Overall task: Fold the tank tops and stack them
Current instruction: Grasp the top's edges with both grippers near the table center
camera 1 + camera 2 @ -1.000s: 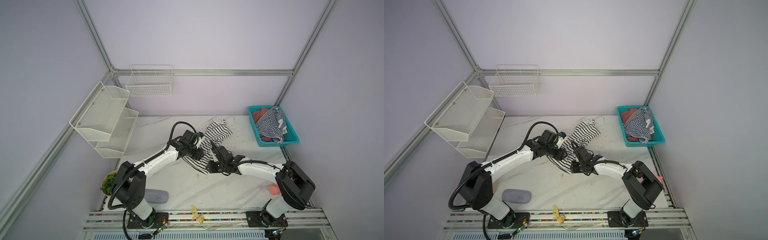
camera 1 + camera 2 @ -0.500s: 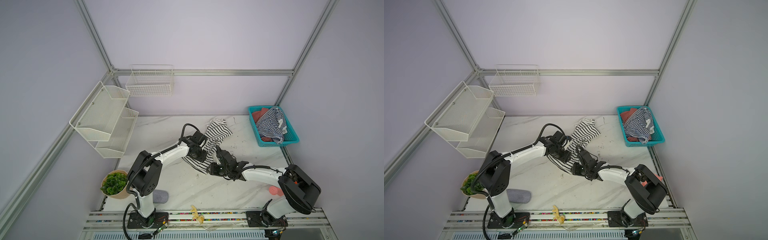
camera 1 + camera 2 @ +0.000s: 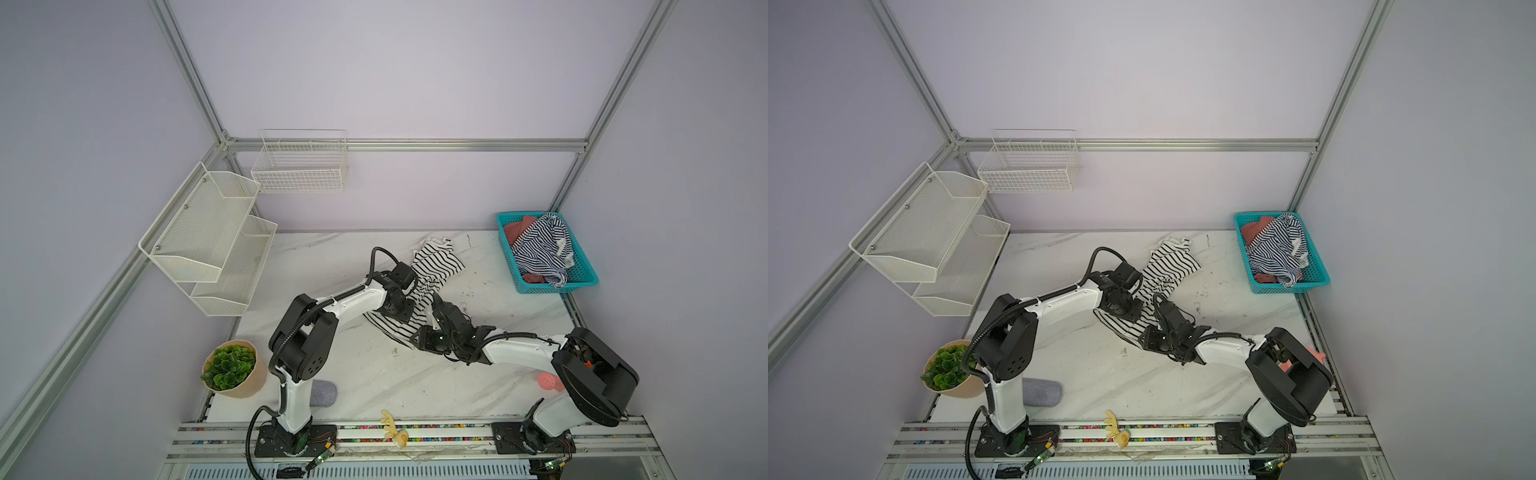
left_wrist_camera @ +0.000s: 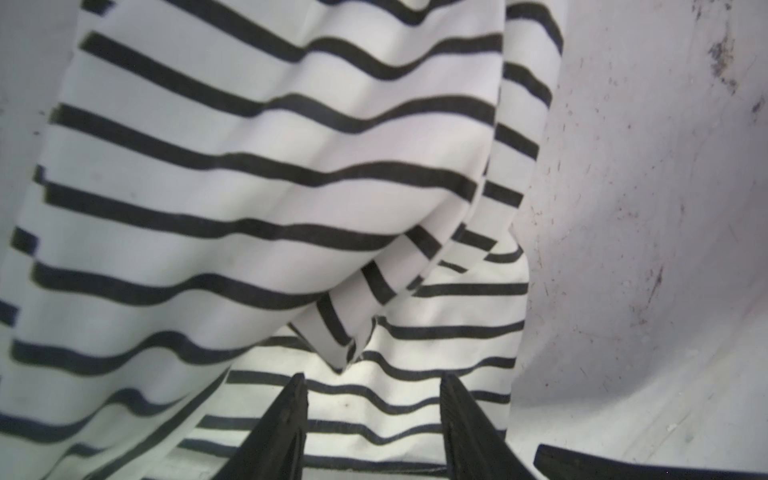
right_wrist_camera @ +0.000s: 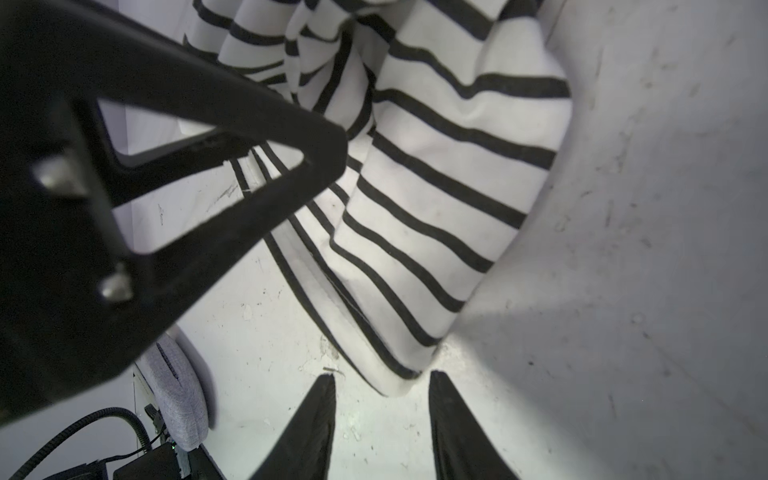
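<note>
The white tank top with wide black stripes [image 3: 434,266] [image 3: 1169,264] lies crumpled mid-table. My left gripper [image 3: 409,311] [image 3: 1131,312] hovers over its near half, jaws open, striped cloth [image 4: 249,199] beneath and between the fingertips [image 4: 372,376] but not pinched. My right gripper [image 3: 435,300] [image 3: 1158,300] reaches in from the right, open, with a corner of that top [image 5: 436,199] just between its fingertips [image 5: 381,375]. The navy-and-white tank top [image 3: 540,249] [image 3: 1275,249] is heaped in the teal basket [image 3: 557,286] [image 3: 1291,287] at the back right.
Red cloth [image 3: 517,230] lies under the navy top in the basket. A potted plant [image 3: 230,365] and a grey roll [image 3: 324,392] stand front left. White wire racks [image 3: 212,241] hang on the left wall. A pink object [image 3: 548,380] sits behind the right arm.
The left arm has folded upward, uncovering the plant, and its gripper has slid right and nearer over the striped top. The right gripper shifted slightly right and toward the front.
</note>
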You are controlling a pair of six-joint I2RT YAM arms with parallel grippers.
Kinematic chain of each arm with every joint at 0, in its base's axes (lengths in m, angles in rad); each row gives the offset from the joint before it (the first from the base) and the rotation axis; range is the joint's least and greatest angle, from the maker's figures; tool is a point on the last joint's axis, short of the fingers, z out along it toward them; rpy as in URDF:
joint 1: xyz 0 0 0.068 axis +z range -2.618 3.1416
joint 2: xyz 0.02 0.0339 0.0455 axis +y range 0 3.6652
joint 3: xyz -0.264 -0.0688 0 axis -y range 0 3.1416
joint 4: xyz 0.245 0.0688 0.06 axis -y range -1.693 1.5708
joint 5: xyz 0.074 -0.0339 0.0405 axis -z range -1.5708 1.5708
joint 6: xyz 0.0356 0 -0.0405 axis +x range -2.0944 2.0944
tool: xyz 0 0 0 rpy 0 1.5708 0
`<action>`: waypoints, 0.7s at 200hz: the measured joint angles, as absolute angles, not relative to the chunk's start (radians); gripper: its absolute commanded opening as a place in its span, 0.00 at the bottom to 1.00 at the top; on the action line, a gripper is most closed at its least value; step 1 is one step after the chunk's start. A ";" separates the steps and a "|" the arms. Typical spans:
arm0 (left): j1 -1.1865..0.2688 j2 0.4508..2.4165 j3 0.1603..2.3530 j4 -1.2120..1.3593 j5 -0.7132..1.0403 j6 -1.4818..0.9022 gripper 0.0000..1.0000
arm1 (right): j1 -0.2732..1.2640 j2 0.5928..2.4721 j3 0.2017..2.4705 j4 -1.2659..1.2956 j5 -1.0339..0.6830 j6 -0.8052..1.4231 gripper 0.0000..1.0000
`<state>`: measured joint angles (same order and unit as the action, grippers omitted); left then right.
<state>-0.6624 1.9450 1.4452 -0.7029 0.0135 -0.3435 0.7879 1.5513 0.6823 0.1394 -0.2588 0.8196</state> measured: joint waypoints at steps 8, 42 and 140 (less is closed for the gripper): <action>-0.662 1.952 1.455 -0.703 0.006 -0.351 0.51 | 0.791 1.555 0.682 0.141 -0.259 0.823 0.42; -0.662 1.993 1.500 -0.718 -0.012 -0.366 0.49 | 0.797 1.560 0.680 0.146 -0.259 0.833 0.43; -0.662 2.048 1.518 -0.753 -0.043 -0.389 0.43 | 0.804 1.610 0.674 0.192 -0.262 0.863 0.41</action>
<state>-0.6624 2.0476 1.5185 -0.7532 -0.0433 -0.3893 0.8040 1.6096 0.6739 0.1921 -0.2623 0.8635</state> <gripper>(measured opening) 0.444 0.424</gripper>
